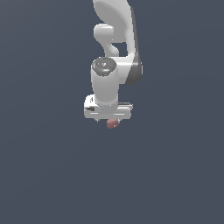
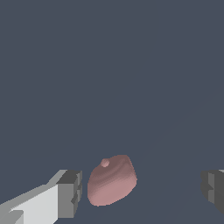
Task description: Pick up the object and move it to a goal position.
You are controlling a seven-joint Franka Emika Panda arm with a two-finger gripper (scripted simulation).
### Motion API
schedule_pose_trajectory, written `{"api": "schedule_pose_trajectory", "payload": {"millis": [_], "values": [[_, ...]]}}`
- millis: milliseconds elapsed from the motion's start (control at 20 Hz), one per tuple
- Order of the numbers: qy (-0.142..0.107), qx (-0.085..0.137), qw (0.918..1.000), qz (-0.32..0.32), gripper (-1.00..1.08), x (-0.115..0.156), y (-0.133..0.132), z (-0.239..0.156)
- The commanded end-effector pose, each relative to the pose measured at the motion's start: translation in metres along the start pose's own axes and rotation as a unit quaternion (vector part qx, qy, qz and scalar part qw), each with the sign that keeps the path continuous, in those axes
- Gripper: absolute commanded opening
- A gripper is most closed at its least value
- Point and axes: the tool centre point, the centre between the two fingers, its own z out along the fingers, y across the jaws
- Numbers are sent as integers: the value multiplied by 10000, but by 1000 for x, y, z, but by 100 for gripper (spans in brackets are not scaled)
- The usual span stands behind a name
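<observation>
- Tool (image 2: pixel 140 192) stands with its jaws spread wide; in the wrist view one finger (image 2: pixel 70 192) sits just beside the lump and the other (image 2: pixel 214 190) is well apart from it.
- Nothing is gripped: a sliver of grey shows between the lump and the nearer finger, so I read no contact there, though the gap is slim.
- Lump (image 2: pixel 111 180), reddish-pink and rounded with a small nub on top, lies between the fingers but off-centre, close to one of them.
- From the exterior view the lump (image 1: pixel 112 124) peeks out directly below the white tool (image 1: pixel 108 119), at the lower edge of its body; the arm (image 1: pixel 116 39) rises behind.
- Whether the lump rests on the grey counter (image 1: pixel 175 175) or is off it cannot be told; no shadow or edge gives height.
- No goal marker shows in either view.
- Step in hand, as I judge it: the grasp, with the tool straddling the lump and not yet closed.
- Next move calls for closing the jaws squarely on it; a slight sideways shift to centre it first would help.
- Risk: the near finger may touch first and nudge the rounded lump aside.
</observation>
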Motion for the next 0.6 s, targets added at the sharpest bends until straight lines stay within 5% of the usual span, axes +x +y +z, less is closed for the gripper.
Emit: {"api": "schedule_pose_trajectory", "payload": {"millis": [0,550], "values": [[0,0,10000,0,100,0,0,0],[96,-112,9997,182,100,8,24,-14]]}}
